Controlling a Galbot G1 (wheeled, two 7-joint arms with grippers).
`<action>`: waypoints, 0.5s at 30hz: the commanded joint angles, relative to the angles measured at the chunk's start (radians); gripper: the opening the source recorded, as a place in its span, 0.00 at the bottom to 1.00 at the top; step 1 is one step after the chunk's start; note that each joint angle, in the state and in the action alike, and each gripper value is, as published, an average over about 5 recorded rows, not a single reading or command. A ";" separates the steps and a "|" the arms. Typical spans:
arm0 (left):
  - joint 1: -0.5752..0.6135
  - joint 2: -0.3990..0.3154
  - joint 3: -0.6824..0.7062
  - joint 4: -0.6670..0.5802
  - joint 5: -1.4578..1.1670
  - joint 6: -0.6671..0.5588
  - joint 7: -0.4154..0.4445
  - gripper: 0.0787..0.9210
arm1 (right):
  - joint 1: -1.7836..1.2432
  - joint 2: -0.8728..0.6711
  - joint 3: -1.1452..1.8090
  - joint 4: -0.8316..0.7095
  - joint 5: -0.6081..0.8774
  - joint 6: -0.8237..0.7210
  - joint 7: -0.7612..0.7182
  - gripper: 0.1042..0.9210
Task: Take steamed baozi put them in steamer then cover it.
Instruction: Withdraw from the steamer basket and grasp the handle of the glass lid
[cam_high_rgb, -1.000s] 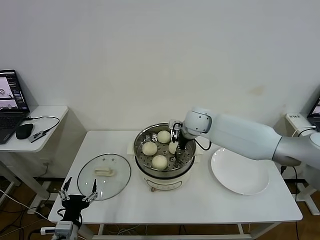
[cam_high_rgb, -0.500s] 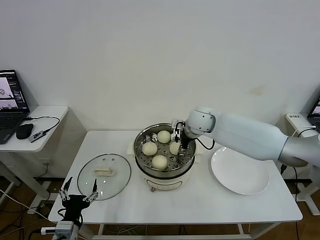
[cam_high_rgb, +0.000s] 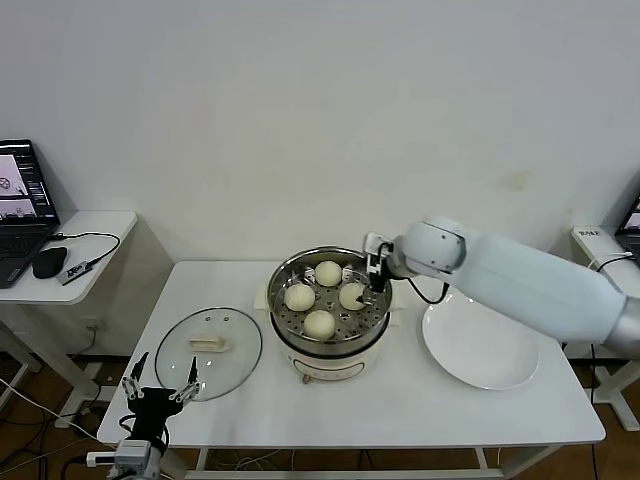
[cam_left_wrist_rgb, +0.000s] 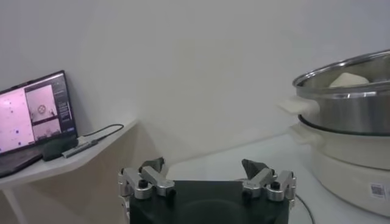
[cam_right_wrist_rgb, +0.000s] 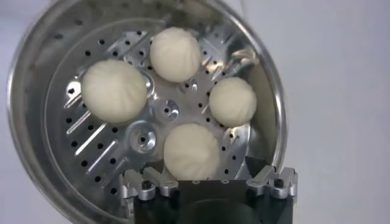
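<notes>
Jaws of the right gripper now stand spread and empty, lifted off the fourth of the steamed baozi, so all four sit in the steamer; the cover lies on the bench, left gripper open nearby.

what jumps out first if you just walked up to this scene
The shiny steamer at the middle of the white table draws the eye, with four baozi sitting on its perforated floor. The right gripper hangs open over the steamer's right rim, holding nothing. The glass cover lies flat on the table left of the pot, the white plate sits bare to its right, and the left gripper waits open at the table's near-left edge.
</notes>
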 joint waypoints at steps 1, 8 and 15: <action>-0.005 0.003 -0.001 0.016 0.003 -0.006 -0.003 0.88 | -0.537 -0.176 0.511 0.186 -0.035 0.277 0.369 0.88; -0.007 0.000 -0.001 0.034 0.020 -0.026 -0.010 0.88 | -0.966 -0.107 0.919 0.227 -0.140 0.523 0.444 0.88; -0.022 -0.010 0.014 0.064 0.083 -0.047 -0.028 0.88 | -1.301 0.056 1.280 0.259 -0.282 0.721 0.401 0.88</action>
